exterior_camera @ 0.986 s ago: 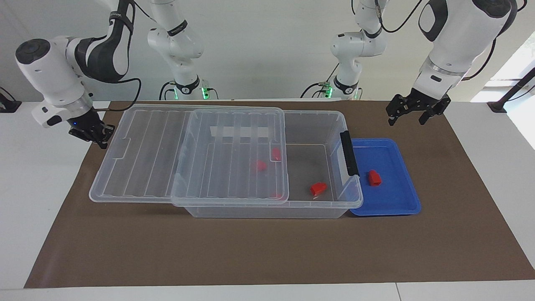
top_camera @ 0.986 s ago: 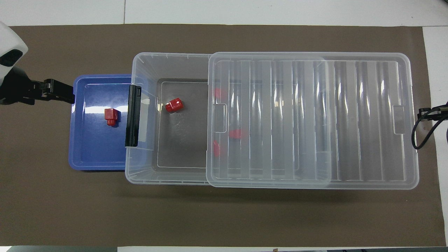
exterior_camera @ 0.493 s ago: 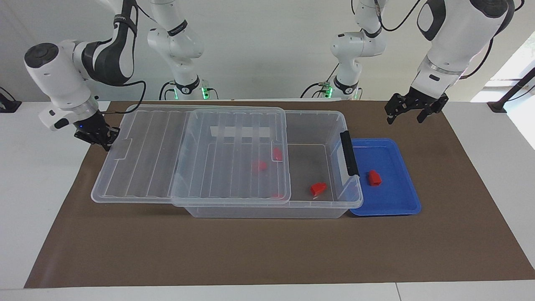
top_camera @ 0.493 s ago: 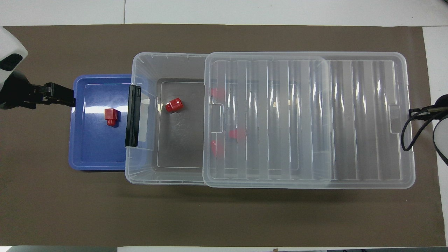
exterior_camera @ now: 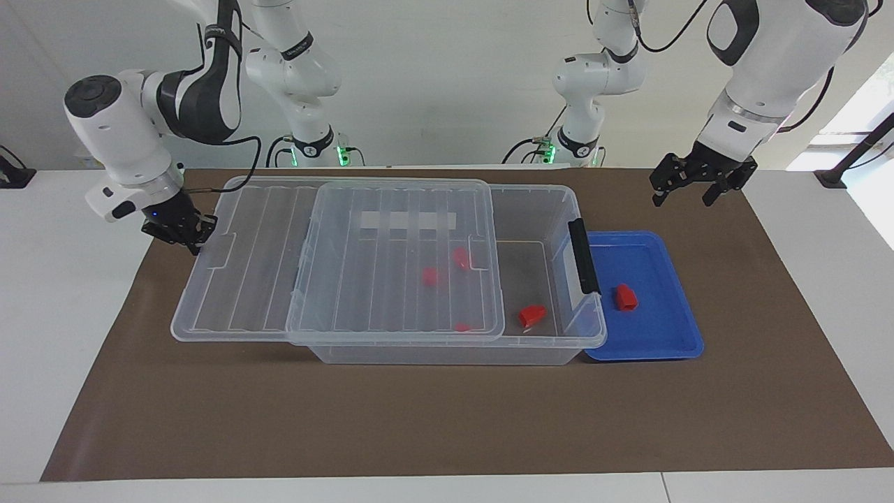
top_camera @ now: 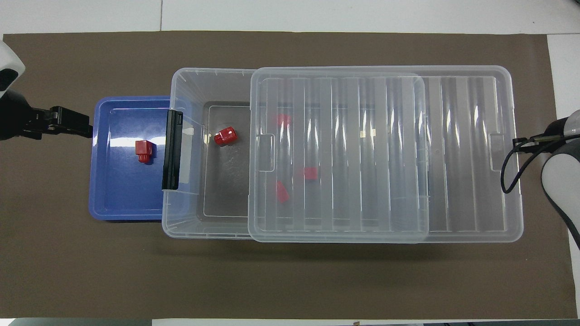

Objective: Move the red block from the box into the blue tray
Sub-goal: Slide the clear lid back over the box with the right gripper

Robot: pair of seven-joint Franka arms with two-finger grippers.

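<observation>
The red block (exterior_camera: 626,297) lies in the blue tray (exterior_camera: 670,328), which stands against the box (exterior_camera: 531,209) at the left arm's end of the table. It also shows in the overhead view (top_camera: 143,151) in the tray (top_camera: 118,194). The ribbed clear lid (exterior_camera: 391,279) lies partly over the box and overhangs it toward the right arm's end. My right gripper (exterior_camera: 183,232) is shut on the lid's short end edge. My left gripper (exterior_camera: 688,190) is open and empty, in the air beside the tray's end; it also shows in the overhead view (top_camera: 86,130).
A rounder red piece (exterior_camera: 532,316) lies in the uncovered part of the box near the black clip handle (exterior_camera: 583,256). More small red pieces (exterior_camera: 429,276) show through the lid. A brown mat (exterior_camera: 447,419) covers the table.
The right gripper has moved toward the left arm's end and the lid has slid with it, covering more of the box. The left gripper has hardly moved. The red block has not moved.
</observation>
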